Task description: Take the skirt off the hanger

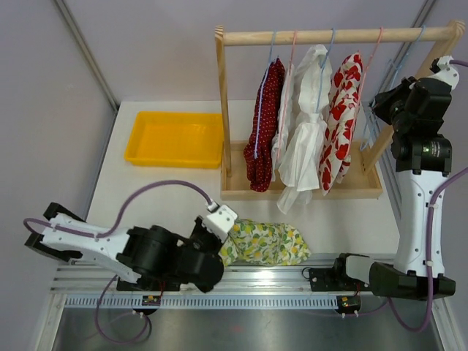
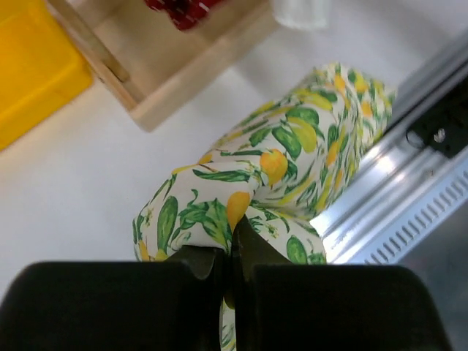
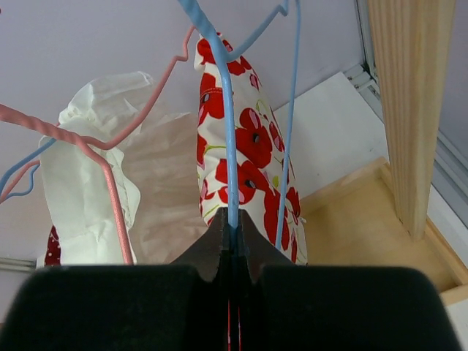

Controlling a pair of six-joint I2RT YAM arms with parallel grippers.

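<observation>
Left gripper pinched the skirt at its near edge, cloth running to 1 o'clock. Right gripper clamped the hanger wire at 12; safest looked like dropping the skirt flat.

White arms, black joints, purple cables, black left pincer.

Skirt edge behind left gripper

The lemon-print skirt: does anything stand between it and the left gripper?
Nothing visible does. The left gripper is shut on the lemon-print skirt, which is held above the table, apart from the blue hanger in the right gripper.
</observation>
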